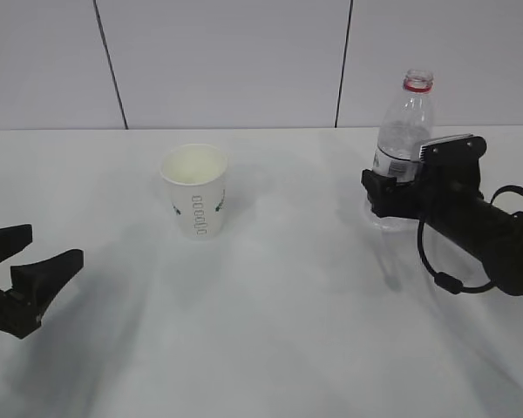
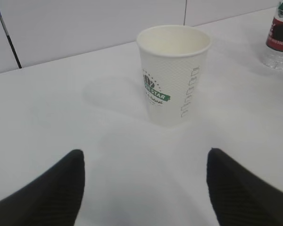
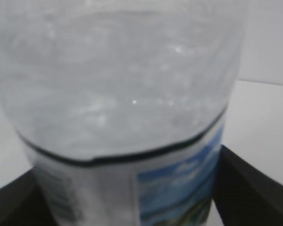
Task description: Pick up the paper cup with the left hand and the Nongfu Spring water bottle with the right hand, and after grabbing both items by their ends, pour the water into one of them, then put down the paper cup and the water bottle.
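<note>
Lit brightly and evenly from above, with only soft grey shadows on the white tabletop [image 1: 270, 287]. Blurred heavily up close on the water bottle [image 3: 122, 94] in the right wrist view. Kept the paper cup [image 2: 174, 75] fairly sharp, the near black fingertips [image 2: 47, 193] soft.

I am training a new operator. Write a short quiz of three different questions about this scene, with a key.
1. True or false: the paper cup lies on its side.
2. Which object stands between the jaws of the right gripper? A) paper cup B) water bottle C) nothing
3. Fill in: the left gripper has its jaws ____, short of the cup.

Key:
1. False, it stands upright on the white table.
2. B; a firm grip cannot be confirmed.
3. open
</note>
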{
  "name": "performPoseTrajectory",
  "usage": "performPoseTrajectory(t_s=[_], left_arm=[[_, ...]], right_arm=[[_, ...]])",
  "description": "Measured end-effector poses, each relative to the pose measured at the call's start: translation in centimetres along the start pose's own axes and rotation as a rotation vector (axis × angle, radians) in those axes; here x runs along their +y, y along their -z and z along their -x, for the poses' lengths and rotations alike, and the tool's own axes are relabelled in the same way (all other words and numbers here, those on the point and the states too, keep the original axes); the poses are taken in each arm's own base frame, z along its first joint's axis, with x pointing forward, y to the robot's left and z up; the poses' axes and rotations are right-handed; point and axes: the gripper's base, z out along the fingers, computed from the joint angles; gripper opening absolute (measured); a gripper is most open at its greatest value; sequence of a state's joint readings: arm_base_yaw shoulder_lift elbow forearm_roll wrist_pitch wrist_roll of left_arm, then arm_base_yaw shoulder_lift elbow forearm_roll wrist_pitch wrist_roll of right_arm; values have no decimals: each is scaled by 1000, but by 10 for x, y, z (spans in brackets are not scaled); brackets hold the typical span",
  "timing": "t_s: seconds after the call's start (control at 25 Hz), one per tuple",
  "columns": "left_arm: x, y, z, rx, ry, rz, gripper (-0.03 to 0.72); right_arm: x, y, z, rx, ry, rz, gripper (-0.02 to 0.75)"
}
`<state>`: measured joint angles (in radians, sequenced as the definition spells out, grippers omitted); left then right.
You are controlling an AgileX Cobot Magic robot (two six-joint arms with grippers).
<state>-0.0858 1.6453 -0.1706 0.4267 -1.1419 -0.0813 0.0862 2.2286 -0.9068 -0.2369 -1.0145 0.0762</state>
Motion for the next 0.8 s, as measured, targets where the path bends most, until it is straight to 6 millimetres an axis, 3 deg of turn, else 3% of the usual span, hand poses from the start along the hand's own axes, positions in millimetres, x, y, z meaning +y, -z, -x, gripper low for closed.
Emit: performPoseTrajectory(t_s=[0.32,0.56,0.8], left_arm=[[0,0,0,0,-1,-2,591],[0,0,0,0,1,-2,591],[0,0,0,0,1,-2,590]], right_arm=[[-4,-18,2,-8,-3,-4,652],[-1,-19,3,-3,26,33,538],[-1,-20,4,-4,41,47,505]])
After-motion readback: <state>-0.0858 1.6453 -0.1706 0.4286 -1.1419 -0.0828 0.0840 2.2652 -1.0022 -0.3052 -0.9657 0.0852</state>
